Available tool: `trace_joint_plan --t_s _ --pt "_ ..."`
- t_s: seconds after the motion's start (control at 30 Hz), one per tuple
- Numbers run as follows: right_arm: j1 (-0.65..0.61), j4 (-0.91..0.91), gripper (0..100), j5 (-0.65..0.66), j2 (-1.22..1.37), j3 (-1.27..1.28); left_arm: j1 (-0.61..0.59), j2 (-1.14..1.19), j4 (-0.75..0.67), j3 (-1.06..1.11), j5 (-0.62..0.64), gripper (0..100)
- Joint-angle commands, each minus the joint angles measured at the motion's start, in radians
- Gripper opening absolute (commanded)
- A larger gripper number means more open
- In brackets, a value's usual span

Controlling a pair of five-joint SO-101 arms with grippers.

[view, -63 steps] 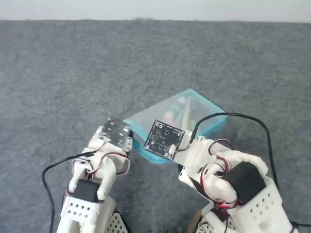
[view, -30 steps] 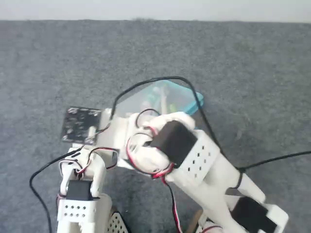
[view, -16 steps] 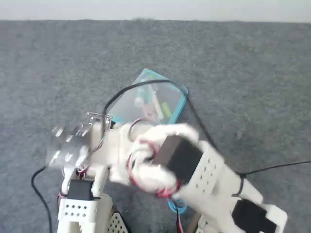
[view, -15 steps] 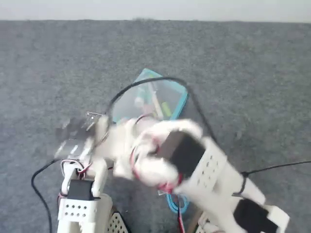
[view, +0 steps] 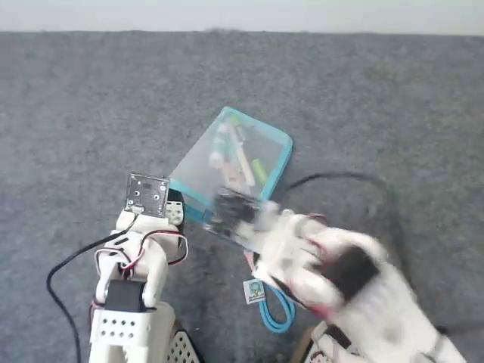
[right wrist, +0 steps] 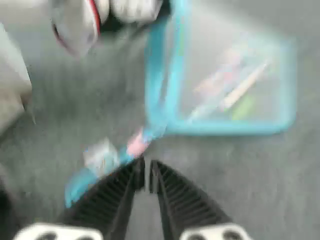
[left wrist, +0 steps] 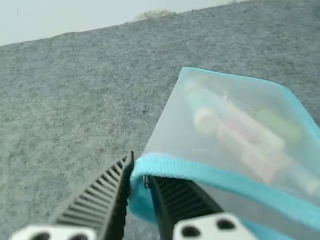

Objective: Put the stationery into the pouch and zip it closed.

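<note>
2 white arms (view: 144, 261), black servos (view: 121, 296), red-black wiring, black cable (view: 48, 283); left claw (left wrist: 140, 172), right claw (right wrist: 146, 167): black, ribbed.

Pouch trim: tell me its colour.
Turquoise blue; the pouch trim shows best in the left wrist view.

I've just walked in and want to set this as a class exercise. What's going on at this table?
The left gripper is clamped on the blue edge of the pouch. The pouch lies on the grey table with the stationery already inside. The right gripper, jaws together, sits by the pouch's blue pull strap; whether it grips the strap is unclear. I can't tell whether the zip is closed.
</note>
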Motion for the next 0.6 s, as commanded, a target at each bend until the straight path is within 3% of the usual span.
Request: trace_joint_plan --t_s 0.0,0.2,0.57 --pt "0.008 -0.193 5.7 -0.008 0.065 0.157 0.003 -0.011 -0.026 -0.065 0.040 1" --pt "0.007 -0.343 13.5 -0.011 0.262 0.172 -0.005 -0.011 -0.023 -0.064 0.040 1" --pt "0.012 -0.526 12.6 -0.150 0.410 0.170 0.002 -0.011 -0.029 -0.056 0.037 1"
